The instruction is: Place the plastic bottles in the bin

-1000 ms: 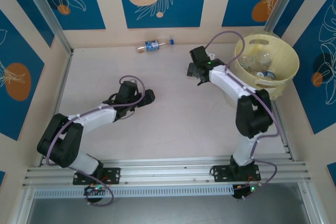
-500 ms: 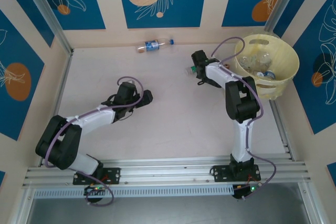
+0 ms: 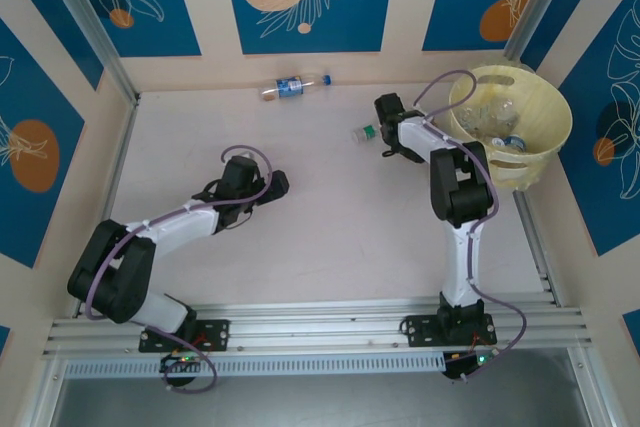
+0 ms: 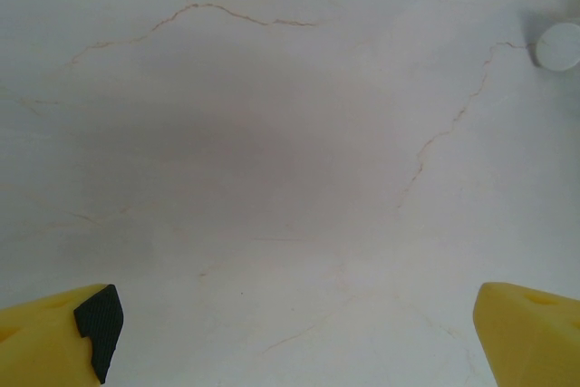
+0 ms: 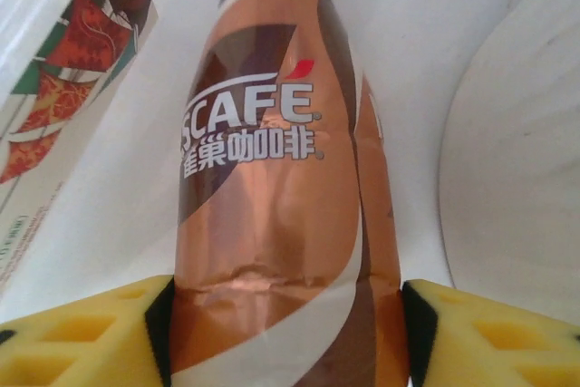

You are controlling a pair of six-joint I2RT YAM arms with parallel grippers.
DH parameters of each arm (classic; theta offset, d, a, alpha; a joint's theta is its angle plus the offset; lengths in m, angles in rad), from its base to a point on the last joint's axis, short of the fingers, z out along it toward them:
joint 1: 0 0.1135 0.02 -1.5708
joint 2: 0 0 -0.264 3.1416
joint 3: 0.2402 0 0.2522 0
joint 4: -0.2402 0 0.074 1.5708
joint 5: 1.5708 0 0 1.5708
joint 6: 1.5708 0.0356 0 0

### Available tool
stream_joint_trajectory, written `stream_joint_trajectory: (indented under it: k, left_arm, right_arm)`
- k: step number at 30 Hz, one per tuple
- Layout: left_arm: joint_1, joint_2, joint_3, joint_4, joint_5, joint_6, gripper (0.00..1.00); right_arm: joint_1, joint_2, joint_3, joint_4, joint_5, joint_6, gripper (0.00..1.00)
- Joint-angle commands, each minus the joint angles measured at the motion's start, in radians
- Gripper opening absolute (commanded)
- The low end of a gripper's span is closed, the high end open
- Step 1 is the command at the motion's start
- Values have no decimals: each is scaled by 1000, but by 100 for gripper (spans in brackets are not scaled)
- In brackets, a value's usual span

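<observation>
**Top view:** Your right gripper (image 3: 381, 139) reaches out low over the table (image 3: 300, 247), near the bin (image 3: 545, 162) on its left side. A green-ended bottle (image 3: 365, 132) shows just past its fingertips. A far bottle (image 3: 290, 87) lies by the back wall, well apart. Your left gripper (image 3: 278, 184) rests mid-table.

**Left wrist view:** The jaws stand wide apart over bare table, holding nothing. A white cap (image 4: 557, 45) lies near the upper right edge.

**Right wrist view:** A coffee bottle (image 5: 281, 178) with a coppery label lies lengthwise between the jaws. Both black pads (image 5: 161, 333) flank its sides, but the jaws are still closing, not yet clamped on it. I cannot tell whether this is the green-ended one. A neighbouring bottle (image 5: 54, 61) lies just beside it on the left.

The thin plastic will probably buckle, so squeeze gently. Lift straight up to avoid dragging the neighbour. Clear the bin's rim before swinging over, and release only above the opening.
</observation>
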Motion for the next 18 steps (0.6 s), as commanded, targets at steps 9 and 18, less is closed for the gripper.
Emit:
stream_joint_trajectory:
  k: [9, 18]
  left_arm:
    - [17, -55, -35, -20, -28, 20, 100]
    - [17, -66, -61, 66, 28, 32, 100]
  right_arm:
    - [85, -260, -200, 163, -61, -126, 54]
    - [136, -729, -424, 277, -275, -333, 46]
